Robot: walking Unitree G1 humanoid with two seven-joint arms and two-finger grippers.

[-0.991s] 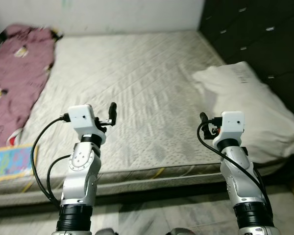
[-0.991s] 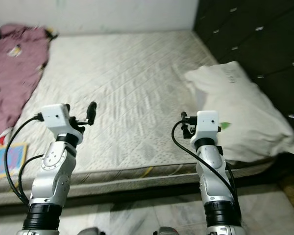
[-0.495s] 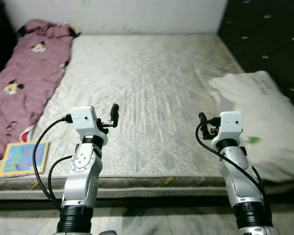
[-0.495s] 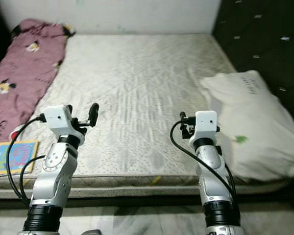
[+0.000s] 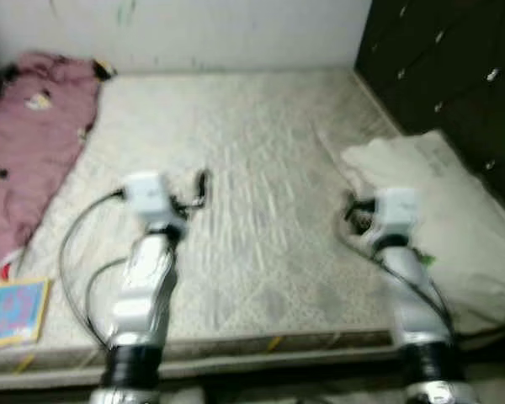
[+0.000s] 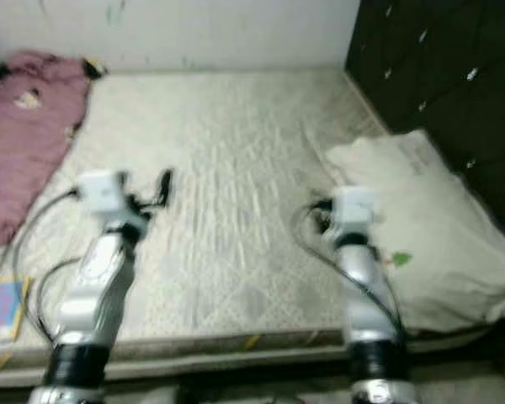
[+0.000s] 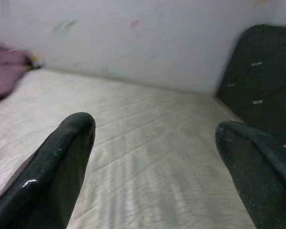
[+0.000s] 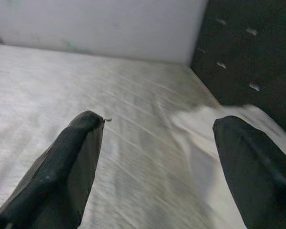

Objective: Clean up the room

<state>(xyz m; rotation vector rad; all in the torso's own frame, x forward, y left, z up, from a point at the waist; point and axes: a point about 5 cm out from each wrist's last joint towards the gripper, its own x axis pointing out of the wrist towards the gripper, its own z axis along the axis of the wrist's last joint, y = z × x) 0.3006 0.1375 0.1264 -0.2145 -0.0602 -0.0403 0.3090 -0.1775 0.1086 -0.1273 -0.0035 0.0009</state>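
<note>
A bare quilted mattress (image 5: 252,135) lies before me, blurred in the eye views. A pink blanket (image 5: 25,143) with cartoon prints is crumpled along its left side. A white pillow (image 5: 442,210) rests at the mattress's right edge. A colourful book (image 5: 8,310) sits at the near left corner. My left gripper (image 7: 155,126) is held open above the mattress's near part, nothing between its fingers (image 7: 57,162). My right gripper (image 8: 159,121) is also open and empty, with the pillow just to its right.
A black padded headboard (image 5: 454,67) runs along the right side. A white wall (image 5: 194,29) stands behind the mattress. The mattress's front edge (image 5: 261,349) crosses just beyond my arms, with floor below it.
The whole picture has shifted and blurred, so the camera has moved. Both arms have moved and are still raised, grippers still open and empty.
</note>
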